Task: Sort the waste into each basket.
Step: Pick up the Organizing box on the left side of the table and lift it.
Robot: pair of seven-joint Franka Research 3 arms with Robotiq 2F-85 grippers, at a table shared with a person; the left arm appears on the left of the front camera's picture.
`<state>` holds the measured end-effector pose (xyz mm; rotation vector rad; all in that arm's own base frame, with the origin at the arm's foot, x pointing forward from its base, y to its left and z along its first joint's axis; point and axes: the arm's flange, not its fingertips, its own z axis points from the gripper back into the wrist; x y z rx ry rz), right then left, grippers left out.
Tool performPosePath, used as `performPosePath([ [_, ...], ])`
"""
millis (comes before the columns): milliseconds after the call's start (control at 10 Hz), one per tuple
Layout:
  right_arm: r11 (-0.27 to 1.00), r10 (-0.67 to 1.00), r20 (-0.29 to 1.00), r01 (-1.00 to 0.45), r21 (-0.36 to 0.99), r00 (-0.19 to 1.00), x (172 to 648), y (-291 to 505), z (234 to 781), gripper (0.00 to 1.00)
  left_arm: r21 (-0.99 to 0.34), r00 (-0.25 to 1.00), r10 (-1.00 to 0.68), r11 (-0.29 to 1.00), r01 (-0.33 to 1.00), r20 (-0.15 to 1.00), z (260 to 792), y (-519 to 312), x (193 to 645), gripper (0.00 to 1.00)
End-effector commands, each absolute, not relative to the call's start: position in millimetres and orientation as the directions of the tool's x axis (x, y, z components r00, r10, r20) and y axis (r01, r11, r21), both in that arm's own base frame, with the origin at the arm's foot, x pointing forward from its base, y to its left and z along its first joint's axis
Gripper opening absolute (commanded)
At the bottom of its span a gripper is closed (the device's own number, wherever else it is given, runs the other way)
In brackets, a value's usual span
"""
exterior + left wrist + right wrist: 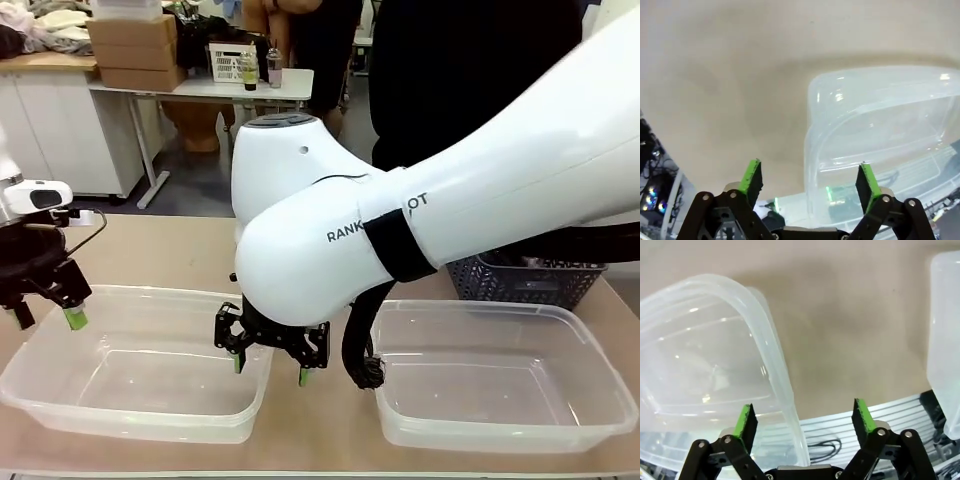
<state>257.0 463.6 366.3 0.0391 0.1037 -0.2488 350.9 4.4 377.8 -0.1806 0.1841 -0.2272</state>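
- Clear plastic makes up both baskets: the left tub and the right tub sit side by side on the beige counter, with a gap between them.
- White, the right arm reaches across the middle to the left tub's near right end.
- Its right claw straddles that tub's rim, jaws partly spread: one green pad is over the inside, the other outside over the counter. It grips nothing.
- At the tub's other end, the left claw hangs over the rim, jaws partly spread and holding nothing.
- Behind the right tub stands a dark grey lattice basket.
- Across the counter stands a person in black.
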Motion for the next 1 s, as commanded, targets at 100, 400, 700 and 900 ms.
performPosePath([
  [100, 0.967, -0.255, -0.09, 0.256, -0.009, 0.963, 259.0, 474.1, 371.1, 0.02, -0.123, 0.957, -0.254, 0.964, 0.238, -0.139, 338.5, 0.8, 278.6, 0.07],
  [400, 0.963, -0.269, -0.068, 0.269, -0.009, 0.961, 258.1, 474.0, 368.5, 0.0, -0.118, 0.957, -0.254, 0.964, 0.238, -0.138, 338.1, 0.6, 277.2, 0.0],
  [700, 0.969, -0.248, -0.041, 0.248, 0.009, 0.968, 259.3, 473.1, 366.8, 0.0, -0.112, 0.959, -0.252, 0.965, 0.239, -0.126, 340.8, 0.5, 274.3, 0.0],
  [900, 0.974, -0.227, -0.062, 0.228, 0.006, 0.972, 258.4, 470.7, 365.9, 0.0, -0.112, 0.958, -0.259, 0.963, 0.246, -0.121, 343.3, -0.4, 273.5, 0.0],
])
